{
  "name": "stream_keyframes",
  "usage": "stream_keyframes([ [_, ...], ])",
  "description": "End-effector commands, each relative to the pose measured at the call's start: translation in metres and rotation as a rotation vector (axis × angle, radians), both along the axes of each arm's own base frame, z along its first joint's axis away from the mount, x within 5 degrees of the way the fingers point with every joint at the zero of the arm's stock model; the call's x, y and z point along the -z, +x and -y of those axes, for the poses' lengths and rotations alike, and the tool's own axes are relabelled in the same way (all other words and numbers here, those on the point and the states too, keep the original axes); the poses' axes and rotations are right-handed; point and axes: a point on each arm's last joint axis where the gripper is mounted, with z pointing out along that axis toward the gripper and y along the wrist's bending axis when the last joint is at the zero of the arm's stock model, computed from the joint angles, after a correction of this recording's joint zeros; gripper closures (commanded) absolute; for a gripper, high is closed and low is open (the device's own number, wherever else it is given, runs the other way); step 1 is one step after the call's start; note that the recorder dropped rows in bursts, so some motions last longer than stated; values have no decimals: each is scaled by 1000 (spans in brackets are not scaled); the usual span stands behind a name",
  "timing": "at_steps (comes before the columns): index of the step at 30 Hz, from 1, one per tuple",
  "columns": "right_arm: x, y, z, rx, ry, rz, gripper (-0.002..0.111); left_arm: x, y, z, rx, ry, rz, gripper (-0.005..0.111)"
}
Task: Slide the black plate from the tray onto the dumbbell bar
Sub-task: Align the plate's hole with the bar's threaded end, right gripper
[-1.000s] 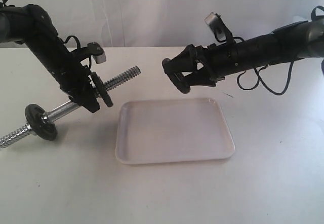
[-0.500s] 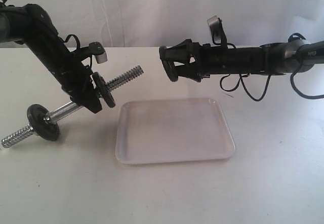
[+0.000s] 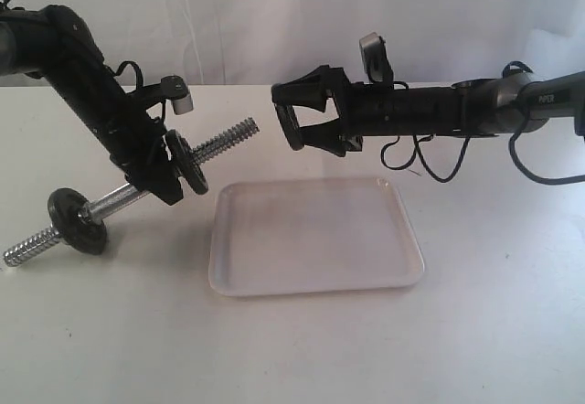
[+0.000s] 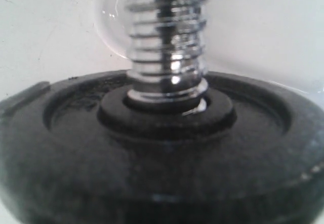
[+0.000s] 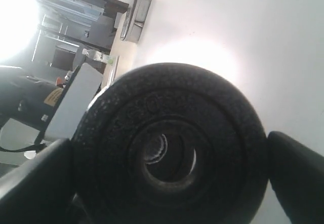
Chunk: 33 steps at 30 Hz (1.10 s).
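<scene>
The white tray (image 3: 315, 239) lies on the table (image 3: 494, 313) below the right gripper (image 3: 285, 121). That gripper's wide-set jaws clamp the black plate (image 5: 177, 97) by its rim in mid-air. The plate's hole faces the threaded tip of the dumbbell bar (image 3: 224, 139), apart from it. The left gripper (image 3: 174, 168) grips the tilted bar; a second disc (image 4: 152, 173) sits on it just ahead of those jaws, a third disc (image 3: 78, 222) behind them.

- A plain white worktop (image 3: 302, 349) fills the exterior view from 3 o'clock, through 6, to 9 o'clock.
- Behind it, at 12 o'clock, hangs a white curtain (image 3: 274, 20) with soft vertical folds.
- The light is even and the shadows on the worktop are faint.
- The right wrist view shows a glaring lamp (image 5: 12, 21), dark shelving (image 5: 76, 31) and a grey board (image 5: 71, 102), all blurred.
</scene>
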Motion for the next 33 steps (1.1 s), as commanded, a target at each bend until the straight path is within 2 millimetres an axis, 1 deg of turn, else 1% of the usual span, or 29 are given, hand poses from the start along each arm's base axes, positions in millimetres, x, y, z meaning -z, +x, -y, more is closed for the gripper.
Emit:
stream_keyframes([
  [1, -18, -1, -5, -11, 95, -22, 108, -37, -13, 8, 16, -140, -20, 107],
  [8, -16, -4, -11, -26, 90, -66, 108, -37, -15, 8, 46, -144, -35, 107],
  [17, -11, -7, -11, -54, 44, -120, 108, -37, -17, 8, 81, -144, -37, 107],
  [20, -14, -5, -11, -55, 44, -123, 108, -37, -18, 8, 92, -144, -43, 107],
  [27, -26, -3, -21, -87, 27, -112, 108, -37, -19, 8, 113, -145, -46, 107],
  [33, -30, -6, -32, -111, 24, -118, 108, -37, -19, 8, 111, -143, -42, 107],
])
